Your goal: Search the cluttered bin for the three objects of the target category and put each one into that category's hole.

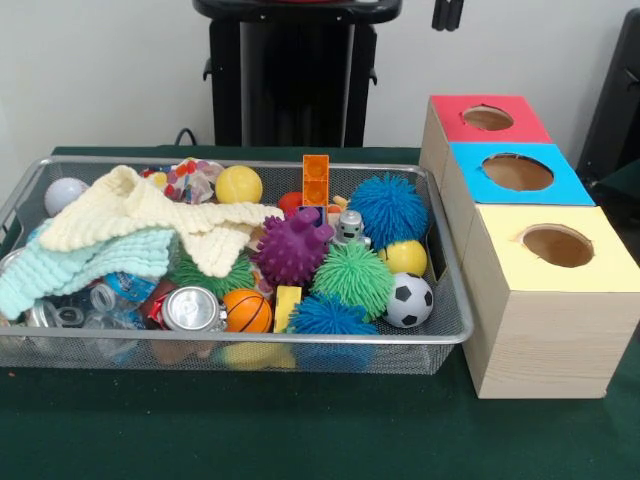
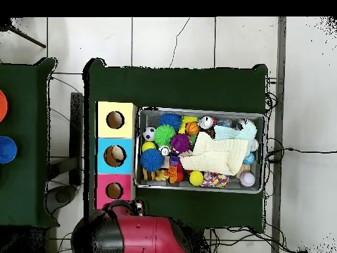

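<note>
Sitting on the green tablecloth (image 1: 300,430), the bin (image 1: 452,330) lies just beside a row of 3 wooden boxes: the red-topped box (image 1: 487,118), blue-topped box (image 1: 515,172) and yellow-topped box (image 1: 557,246), each with 1 round hole. The gripper shows at the top edge of the front view, closed and empty; the robot's red base (image 2: 141,234) appears near the red-topped box in the overhead view. The silver mesh bin runs lengthwise away from the boxes. It holds a cream knitted cloth (image 1: 150,212), purple spiky ball (image 1: 292,248), soccer ball (image 1: 409,300), mini basketball (image 1: 247,311) and a can (image 1: 193,309).
</note>
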`<state>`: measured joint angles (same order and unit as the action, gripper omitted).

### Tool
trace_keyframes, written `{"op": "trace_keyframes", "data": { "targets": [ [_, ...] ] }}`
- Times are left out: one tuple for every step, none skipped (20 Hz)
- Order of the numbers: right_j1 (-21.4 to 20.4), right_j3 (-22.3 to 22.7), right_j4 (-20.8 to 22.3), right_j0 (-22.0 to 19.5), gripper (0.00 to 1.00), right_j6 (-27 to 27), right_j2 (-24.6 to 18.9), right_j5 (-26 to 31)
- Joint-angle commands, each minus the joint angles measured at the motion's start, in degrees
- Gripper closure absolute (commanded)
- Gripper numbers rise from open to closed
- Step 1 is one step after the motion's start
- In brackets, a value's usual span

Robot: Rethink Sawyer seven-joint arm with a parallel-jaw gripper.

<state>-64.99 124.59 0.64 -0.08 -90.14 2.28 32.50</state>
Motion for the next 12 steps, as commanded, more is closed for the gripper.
{"op": "trace_keyframes", "data": {
  "targets": [
    [4.3,-5.69,2.41,-2.41,1.0,-8.29,0.55,0.0],
    [4.41,-5.98,2.61,-2.5,1.0,-8.08,0.61,0.4],
    [4.51,-6.26,2.81,-2.59,1.0,-7.87,0.67,0.79],
    [4.62,-6.55,3.01,-2.67,1.0,-7.67,0.73,1.18],
    [5.11,-7.32,3.21,-3.27,1.0,-6.92,0.53,1.38],
    [5.4,-7.67,3.34,-3.8,1.0,-6.18,0.25,1.32],
    [5.7,-8.02,3.47,-4.32,1.0,-5.44,-0.03,1.25],
    [6.0,-8.37,3.6,-4.85,1.0,-4.7,-0.31,1.19],
    [6.04,-8.51,3.86,-5.1,1.0,-4.19,-0.53,1.18],
    [6.09,-8.65,4.12,-5.35,1.0,-3.69,-0.75,1.17],
    [6.14,-8.79,4.39,-5.6,1.0,-3.18,-0.96,1.16],
    [6.51,-9.22,4.61,-6.46,1.0,-2.18,-1.35,1.08]
  ]
}}
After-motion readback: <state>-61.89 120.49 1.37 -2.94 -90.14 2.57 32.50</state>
